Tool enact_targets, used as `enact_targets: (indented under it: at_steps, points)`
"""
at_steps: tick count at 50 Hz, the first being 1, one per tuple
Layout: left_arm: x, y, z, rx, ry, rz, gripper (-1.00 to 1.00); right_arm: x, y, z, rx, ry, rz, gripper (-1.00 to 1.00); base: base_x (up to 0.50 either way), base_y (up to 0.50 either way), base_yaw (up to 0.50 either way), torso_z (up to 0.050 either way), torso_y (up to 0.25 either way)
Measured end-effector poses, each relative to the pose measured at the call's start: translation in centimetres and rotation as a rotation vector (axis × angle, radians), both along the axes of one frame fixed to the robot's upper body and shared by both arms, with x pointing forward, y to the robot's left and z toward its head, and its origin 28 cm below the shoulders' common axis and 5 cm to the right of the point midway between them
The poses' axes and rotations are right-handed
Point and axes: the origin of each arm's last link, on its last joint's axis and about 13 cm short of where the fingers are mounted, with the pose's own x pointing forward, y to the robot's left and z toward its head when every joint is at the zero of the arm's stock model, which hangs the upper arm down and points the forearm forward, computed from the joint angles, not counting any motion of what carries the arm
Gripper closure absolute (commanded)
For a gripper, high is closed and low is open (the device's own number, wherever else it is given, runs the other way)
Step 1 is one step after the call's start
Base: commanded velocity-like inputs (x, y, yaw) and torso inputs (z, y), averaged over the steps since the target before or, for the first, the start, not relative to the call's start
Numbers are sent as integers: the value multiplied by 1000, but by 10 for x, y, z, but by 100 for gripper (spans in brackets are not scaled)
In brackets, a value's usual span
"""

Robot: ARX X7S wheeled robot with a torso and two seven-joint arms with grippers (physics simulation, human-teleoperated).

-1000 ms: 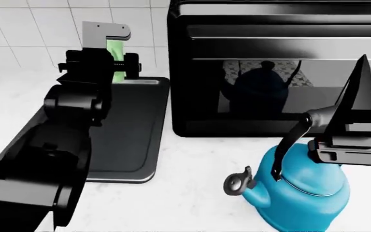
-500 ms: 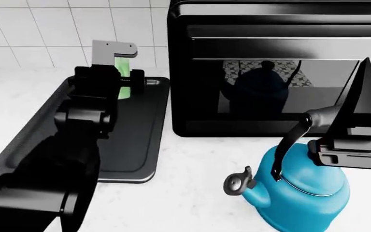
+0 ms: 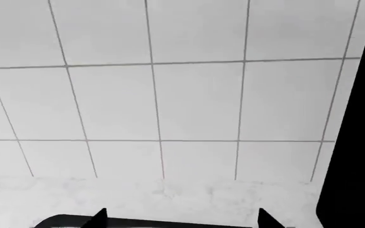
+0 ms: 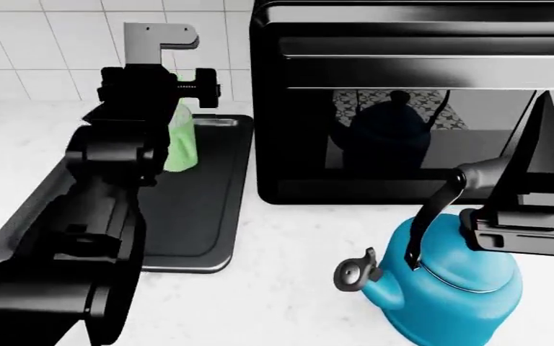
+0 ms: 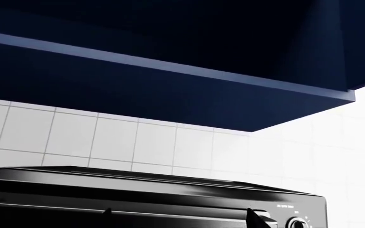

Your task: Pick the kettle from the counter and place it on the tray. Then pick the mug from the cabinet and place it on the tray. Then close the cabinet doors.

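The pale green mug (image 4: 182, 138) stands upright at the far end of the dark grey tray (image 4: 200, 216). My left gripper (image 4: 161, 50) is above it, open and empty. In the left wrist view its fingertips (image 3: 100, 219) stand far apart with only the tiled wall and the tray's edge (image 3: 169, 223) between them. The blue kettle (image 4: 455, 285) sits on the white counter (image 4: 287, 288) at the right, off the tray. My right gripper (image 4: 542, 137) is above and in front of the kettle's handle (image 4: 429, 216), pointing up. It is open and empty in the right wrist view (image 5: 179, 216).
A large black toaster oven (image 4: 402, 101) stands on the counter behind the kettle, right of the tray; its top shows in the right wrist view (image 5: 150, 190). A dark blue cabinet underside (image 5: 169, 71) hangs above. A white tiled wall (image 4: 55, 50) closes the back.
My left gripper lowered the mug onto the tray, let go of it and rose above it. The right arm has shifted slightly; the kettle has not moved.
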Motion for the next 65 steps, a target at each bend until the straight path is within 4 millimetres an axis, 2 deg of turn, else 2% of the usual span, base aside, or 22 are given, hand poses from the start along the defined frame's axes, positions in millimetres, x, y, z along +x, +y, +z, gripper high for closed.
enact_targets:
  at_steps: [5,11,16,22,29,35,45,54,65]
  points:
    - [-16,5,30,-38,-69,-56,-100,-1,0,-1,2,-2,3,-100,0,0,0,0,0]
    - [-54,11,66,-61,-196,-148,-100,-2,0,-3,4,-2,6,-100,0,0,0,0,0]
    - [-88,16,78,-66,-263,-224,-100,-2,0,-4,6,-1,7,-100,0,0,0,0,0]
    - [-131,22,84,-65,-314,-330,-100,-3,-1,-4,11,1,6,-100,0,0,0,0,0]
    - [-179,32,79,-101,-362,-428,-100,-3,-1,-5,16,3,3,-100,0,0,0,0,0]
    - [-221,36,66,-79,-409,-537,-100,-3,-1,-5,19,7,-1,-100,0,0,0,0,0]
    - [-275,23,37,-7,-421,-735,-100,-3,-2,-4,23,8,-14,-100,0,0,0,0,0]
    - [-298,2,15,28,-356,-893,-100,-1,-7,-2,29,-4,-41,-100,0,0,0,0,0]
    - [-301,-22,6,70,-305,-1043,-100,0,-15,3,42,-37,-101,-100,0,0,0,0,0]
